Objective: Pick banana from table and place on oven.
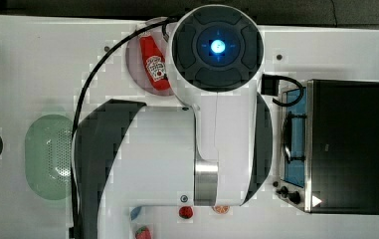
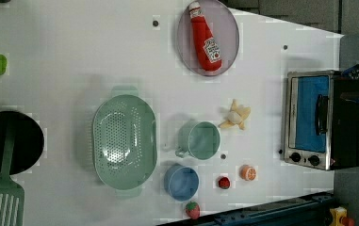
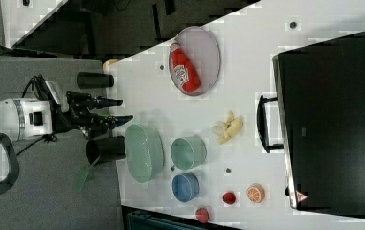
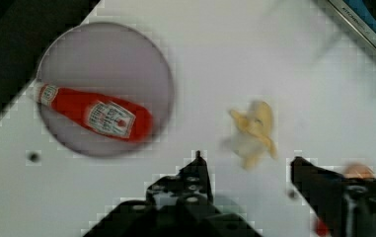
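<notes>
Your gripper (image 3: 118,109) hung well above the table (image 2: 73,61) with its jaws spread apart and nothing between them; in the wrist view the two black fingers (image 4: 195,177) stood wide, and the banana (image 4: 253,131) lay on the white surface beyond them, untouched.

You could find the banana (image 2: 236,117), half peeled with its skin splayed out, lying on the table in the left view. Taking it as the centre there, the oven (image 2: 321,120) sat at three o'clock, apart from it, with its blue glass door and bar handle facing the fruit. The grey plate (image 2: 229,23) was at about eleven o'clock, carrying a red ketchup bottle (image 2: 206,40) laid flat. The green mug (image 2: 200,140) stood near at about eight o'clock, and the orange slice (image 2: 248,172) lay at six o'clock, with a small red fruit (image 2: 224,182) just beside it. Farther round at seven o'clock stood the blue cup (image 2: 182,182), and the green colander (image 2: 124,141) lay past the mug at nine o'clock.

In the right view the banana (image 3: 229,128) rested at nine o'clock from the oven's handle, and the oven's black top (image 3: 333,120) was bare.

In the top view the arm's white body (image 1: 177,149) covered the middle of the table, so the banana was hidden from you there.
</notes>
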You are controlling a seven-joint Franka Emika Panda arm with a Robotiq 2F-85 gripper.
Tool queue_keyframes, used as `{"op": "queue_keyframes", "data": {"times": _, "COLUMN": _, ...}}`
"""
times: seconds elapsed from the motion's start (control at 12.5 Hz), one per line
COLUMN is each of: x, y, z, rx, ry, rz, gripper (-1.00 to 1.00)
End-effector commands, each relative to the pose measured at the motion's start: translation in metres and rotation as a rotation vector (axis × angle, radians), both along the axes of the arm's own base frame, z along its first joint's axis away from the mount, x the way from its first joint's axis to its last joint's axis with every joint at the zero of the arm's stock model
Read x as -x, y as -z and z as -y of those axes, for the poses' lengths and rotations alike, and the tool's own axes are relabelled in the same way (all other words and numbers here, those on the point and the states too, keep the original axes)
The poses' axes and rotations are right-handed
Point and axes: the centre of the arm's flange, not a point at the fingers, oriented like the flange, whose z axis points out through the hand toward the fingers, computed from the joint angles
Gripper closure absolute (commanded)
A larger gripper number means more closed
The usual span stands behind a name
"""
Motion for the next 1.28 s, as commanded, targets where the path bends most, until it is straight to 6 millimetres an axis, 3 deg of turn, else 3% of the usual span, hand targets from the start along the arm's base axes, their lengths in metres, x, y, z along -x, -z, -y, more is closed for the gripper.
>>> {"op": "queue_keyframes", "data": {"times": 0.08, "x": 0.160, "y": -0.069, "z": 0.027, "rx": -0.010, "ry": 0.131, "rz": 0.026, "gripper": -0.58}}
{"op": "queue_keyframes", "data": {"times": 0.24, "x": 0.160, "y": -0.069, "z": 0.027, "rx": -0.010, "ry": 0.131, "rz": 0.027, "gripper": -1.00}}
{"op": "queue_keyframes", "data": {"times": 0.48, "x": 0.157, "y": -0.062, "z": 0.027, "rx": -0.010, "ry": 0.131, "rz": 0.012, "gripper": -1.00}}
{"op": "queue_keyframes", "data": {"times": 0.64, "x": 0.148, "y": -0.040, "z": 0.027, "rx": -0.008, "ry": 0.130, "rz": -0.012, "gripper": -1.00}}
{"op": "queue_keyframes", "data": {"times": 0.88, "x": 0.123, "y": 0.017, "z": 0.027, "rx": -0.006, "ry": 0.127, "rz": -0.014, "gripper": -1.00}}
{"op": "queue_keyframes", "data": {"times": 1.28, "x": 0.085, "y": 0.142, "z": 0.028, "rx": -0.002, "ry": 0.124, "rz": -0.017, "gripper": -1.00}}
